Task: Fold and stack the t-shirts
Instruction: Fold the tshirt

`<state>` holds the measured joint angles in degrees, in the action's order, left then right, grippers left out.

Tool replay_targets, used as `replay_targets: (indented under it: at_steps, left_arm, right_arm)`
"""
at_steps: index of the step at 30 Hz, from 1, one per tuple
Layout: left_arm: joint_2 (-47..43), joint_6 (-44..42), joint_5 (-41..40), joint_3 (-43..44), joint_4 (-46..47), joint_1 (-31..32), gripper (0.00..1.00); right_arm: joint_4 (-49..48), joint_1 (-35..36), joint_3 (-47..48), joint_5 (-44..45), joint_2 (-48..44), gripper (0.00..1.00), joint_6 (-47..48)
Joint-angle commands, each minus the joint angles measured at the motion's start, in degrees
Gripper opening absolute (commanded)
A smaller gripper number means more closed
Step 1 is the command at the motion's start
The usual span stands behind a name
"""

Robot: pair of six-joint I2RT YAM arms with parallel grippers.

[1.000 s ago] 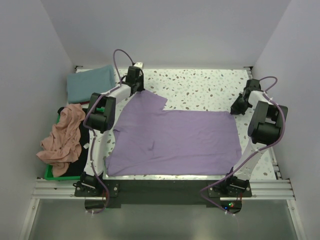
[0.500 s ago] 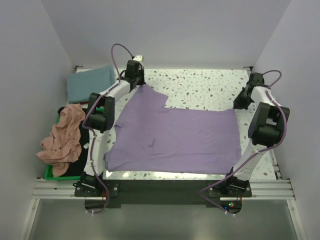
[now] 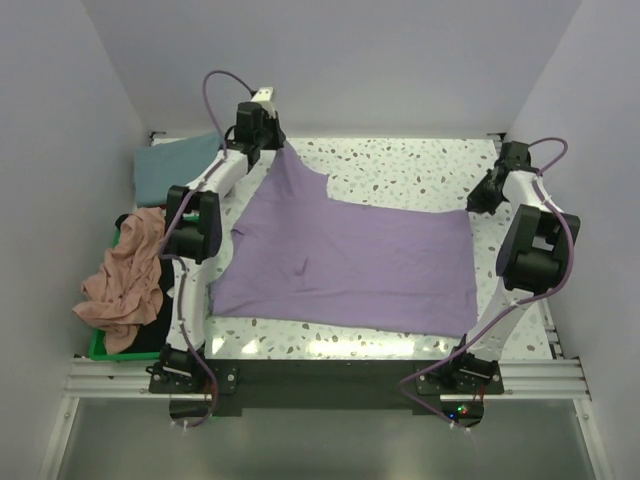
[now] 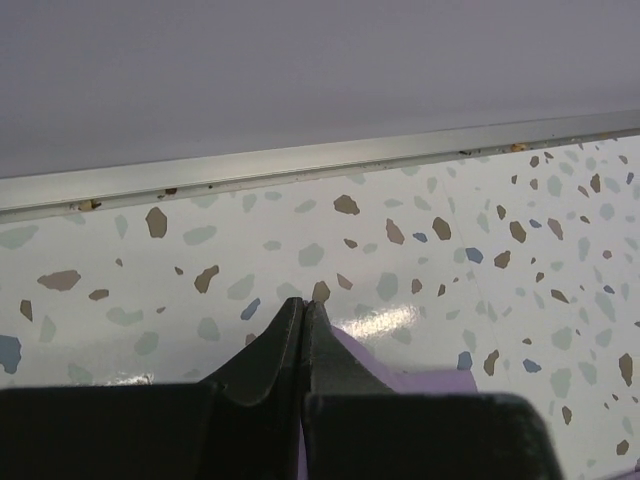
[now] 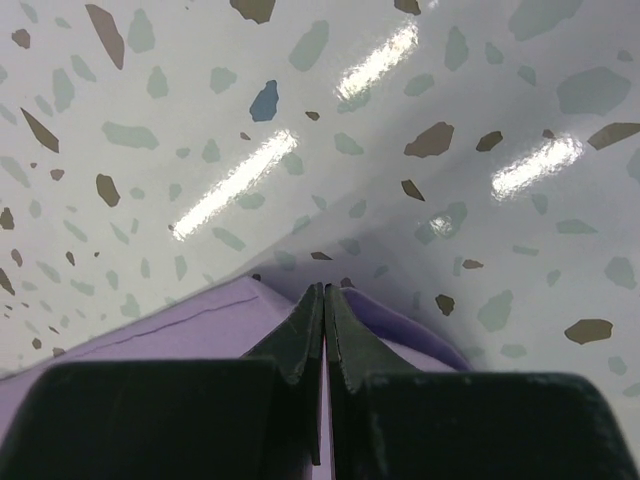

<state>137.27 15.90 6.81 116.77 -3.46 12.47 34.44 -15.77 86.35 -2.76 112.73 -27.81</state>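
A lavender t-shirt [image 3: 350, 265] lies spread over the middle of the speckled table. My left gripper [image 3: 272, 142] is shut on its far left corner near the back wall; the cloth shows beside the jaws in the left wrist view [image 4: 400, 372]. My right gripper [image 3: 480, 203] is shut on its far right corner; the lavender cloth shows in the right wrist view [image 5: 180, 330]. A folded teal t-shirt [image 3: 178, 165] lies at the back left. A salmon pink t-shirt [image 3: 128, 275] is heaped on a black one [image 3: 165, 300] at the left.
A green plastic bin [image 3: 98, 347] at the left edge holds the pink and black shirts. Walls close in the table on three sides. A metal rail [image 4: 320, 160] runs along the back edge. Both arm bases stand at the near edge.
Both grippers have drawn the lavender shirt toward the back wall. The left gripper moved up and back with its corner, and the shirt's near edge slid away from the front edge.
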Motion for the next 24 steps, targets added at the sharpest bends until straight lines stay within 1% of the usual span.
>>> replay_targets:
  at_steps: [1, 5, 6, 8, 9, 11, 12, 16, 21, 23, 24]
  left_arm:
    - [-5.32, 0.1, 6.01, -3.18, 7.15, -1.22, 0.0]
    - [-12.63, -0.26, 8.83, -14.27, 12.95, -1.22, 0.0]
    - [-14.12, -0.17, 9.1, -18.73, 13.48, -1.22, 0.0]
    - [-18.43, 0.01, 8.84, -23.32, 14.36, -1.22, 0.0]
    - [-19.84, 0.09, 8.58, -27.61, 14.54, -1.22, 0.0]
    - [-23.97, -0.08, 7.52, -31.76, 14.63, -1.22, 0.0]
    - [-25.37, -0.25, 7.0, -35.61, 14.8, -1.22, 0.0]
    - [-33.1, -1.22, 4.71, -43.46, 13.67, -1.13, 0.0]
    - [-41.62, -1.49, 5.5, -53.29, 13.4, -1.13, 0.0]
    - [-44.18, -1.83, 4.88, -55.76, 12.08, -1.04, 0.0]
    - [-46.81, -1.93, 4.01, -58.47, 11.73, -1.13, 0.0]
  right_arm:
    - [-2.35, 0.21, 1.63, -2.07, -2.25, 0.0, -1.72]
    - [-4.37, 0.21, -2.48, -3.65, -4.7, 0.0, -1.98]
    - [-4.73, 0.21, -3.54, -3.74, -5.32, 0.0, -2.07]
    - [-6.04, 0.21, -7.04, -3.91, -7.34, 0.0, -2.07]
    - [-6.39, 0.21, -8.2, -4.09, -7.96, 0.0, -2.07]
    - [-7.45, 0.21, -10.48, -4.44, -9.89, 0.0, -2.16]
    - [-7.71, 0.21, -12.58, -4.53, -10.5, 0.0, -2.33]
    - [-8.16, 0.21, -16.47, -3.83, -13.76, 0.0, -1.81]
    - [-7.37, 0.21, -20.16, -2.16, -18.14, 0.0, 0.21]
    - [-6.66, 0.21, -21.47, -1.37, -19.47, 0.0, 0.91]
    - [-6.4, 0.21, -21.83, -1.02, -20.69, 0.0, 1.61]
